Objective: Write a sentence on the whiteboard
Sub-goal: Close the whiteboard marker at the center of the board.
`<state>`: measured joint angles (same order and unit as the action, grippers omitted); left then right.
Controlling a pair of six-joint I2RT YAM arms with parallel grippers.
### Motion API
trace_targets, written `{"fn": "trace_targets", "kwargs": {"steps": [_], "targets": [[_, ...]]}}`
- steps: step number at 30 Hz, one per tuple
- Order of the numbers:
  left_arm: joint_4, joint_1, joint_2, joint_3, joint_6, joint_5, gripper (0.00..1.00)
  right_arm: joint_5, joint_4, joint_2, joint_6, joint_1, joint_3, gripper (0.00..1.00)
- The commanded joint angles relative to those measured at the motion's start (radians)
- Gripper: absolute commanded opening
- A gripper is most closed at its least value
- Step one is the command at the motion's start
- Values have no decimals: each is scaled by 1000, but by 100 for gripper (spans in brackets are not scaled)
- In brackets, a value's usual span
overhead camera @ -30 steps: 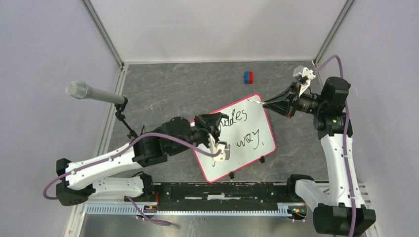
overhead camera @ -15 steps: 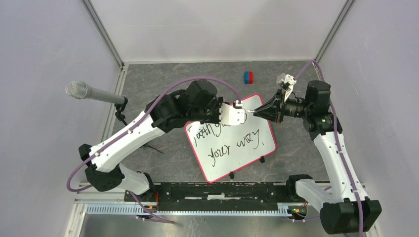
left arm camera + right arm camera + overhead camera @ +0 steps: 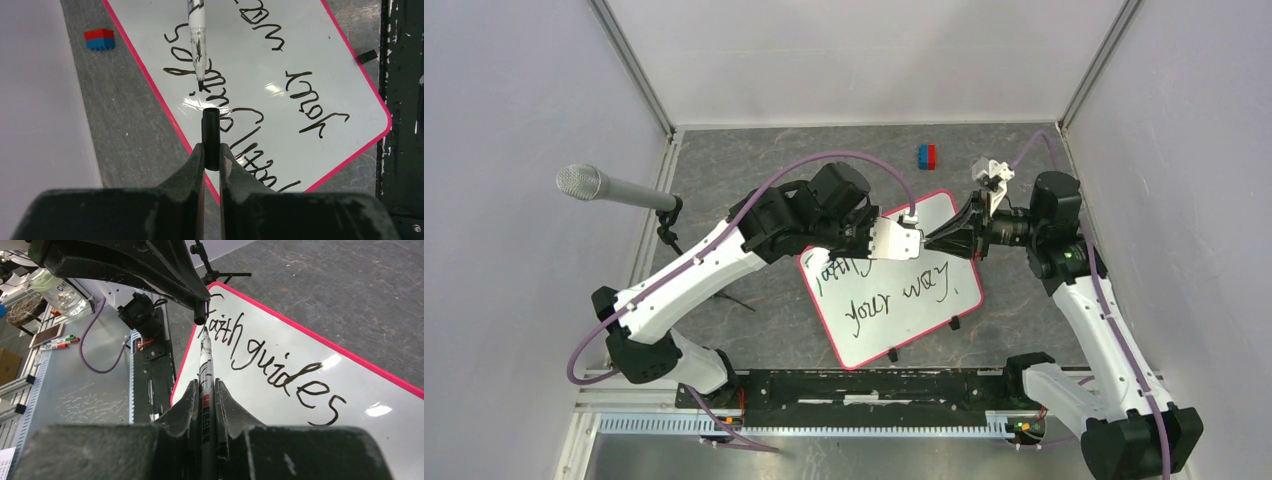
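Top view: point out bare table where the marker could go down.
Bare table lies at the back between the microphone and the red-blue block, and between the whiteboard and the right arm. Crowded: the board's far edge, where left gripper with the cap and right gripper with the marker meet.

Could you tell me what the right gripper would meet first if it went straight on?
Probably the black cap held by the left gripper: the marker in the right gripper aims at it, tip just short.
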<state>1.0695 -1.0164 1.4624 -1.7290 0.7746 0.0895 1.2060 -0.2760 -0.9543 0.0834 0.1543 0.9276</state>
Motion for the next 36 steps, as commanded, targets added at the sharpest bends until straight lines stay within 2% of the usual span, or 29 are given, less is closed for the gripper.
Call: {"fn": "trace_targets", "kwargs": {"steps": [1, 16, 27, 36], "targets": [[10, 3, 1, -46, -54, 64, 2, 6, 31, 6, 17, 28, 8, 0], [14, -2, 10, -58, -57, 85, 2, -14, -5, -17, -14, 59, 44, 0], [23, 1, 4, -17, -66, 35, 2, -23, -42, -14, -50, 61, 60, 0], [23, -1, 23, -52, -79, 65, 2, -32, -49, -16, -51, 72, 61, 0]]}}
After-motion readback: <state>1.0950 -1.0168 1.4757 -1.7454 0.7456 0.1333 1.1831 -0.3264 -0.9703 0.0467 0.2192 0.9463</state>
